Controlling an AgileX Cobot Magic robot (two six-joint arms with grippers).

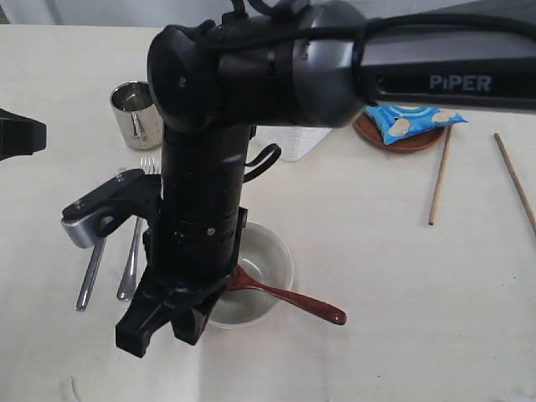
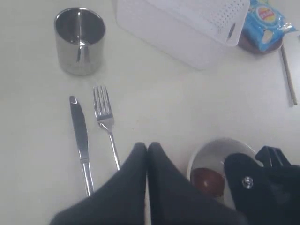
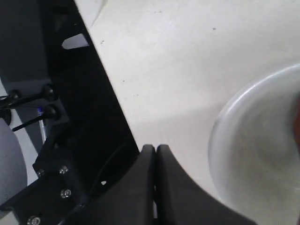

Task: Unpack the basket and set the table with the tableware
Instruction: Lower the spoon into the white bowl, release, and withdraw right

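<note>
The off-white bowl (image 1: 261, 266) stands on the table (image 1: 394, 285) with the dark red-brown spoon (image 1: 293, 298) resting in it, handle over the rim. My right gripper (image 1: 161, 328) hangs shut and empty just beside the bowl (image 3: 255, 154); its fingertips (image 3: 161, 152) press together. The left gripper (image 2: 147, 147) is also shut and empty, above the table to the left of the knife and fork. Knife (image 2: 79, 136) and fork lie side by side, with the steel cup (image 2: 79, 40) beyond them. The white basket (image 2: 187, 28) is mostly hidden by the right arm in the exterior view.
A blue chip bag (image 1: 410, 120) lies on the brown plate (image 1: 394, 141) at the back right. Two chopsticks (image 1: 440, 174) (image 1: 515, 180) lie apart on the right. The right arm (image 1: 251, 75) spans the middle. A black part of the left arm (image 1: 18, 134) shows at the left edge.
</note>
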